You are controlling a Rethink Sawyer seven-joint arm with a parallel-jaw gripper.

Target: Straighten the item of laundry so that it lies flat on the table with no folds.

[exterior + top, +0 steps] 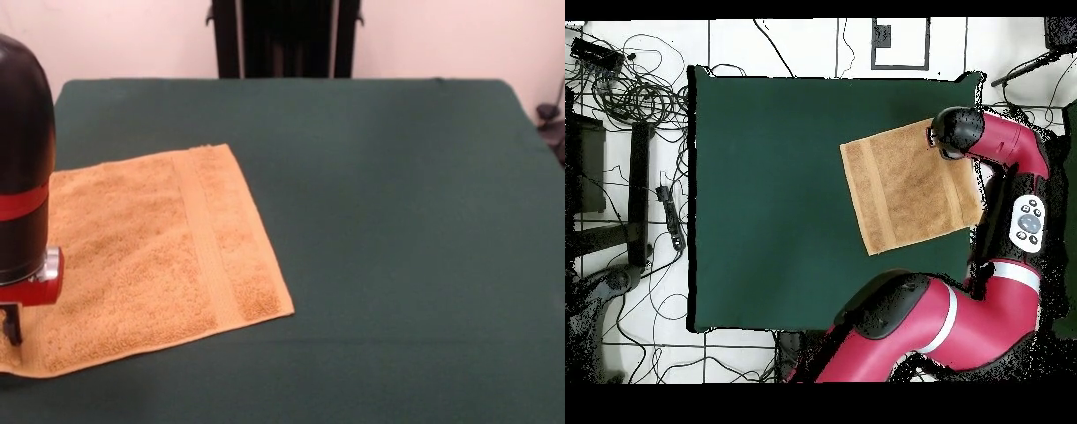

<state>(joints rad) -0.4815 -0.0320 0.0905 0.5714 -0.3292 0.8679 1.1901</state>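
Orange-tan towel [154,256] spread almost flat near table [397,221] edge, by one corner. Gripper [12,327] low over towel's corner; finger state impossible to tell. Likely final smoothing; next, lift clear without dragging cloth.

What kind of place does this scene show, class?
Probably a robotics lab: a red arm works over a towel on a green-covered table, with tangled cables on the tiled floor.

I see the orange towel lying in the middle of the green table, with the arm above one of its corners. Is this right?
Not quite. The towel is not in the middle: the overhead view shows it at one side of the table, reaching that edge. The rest holds: the arm is above one corner of the towel.
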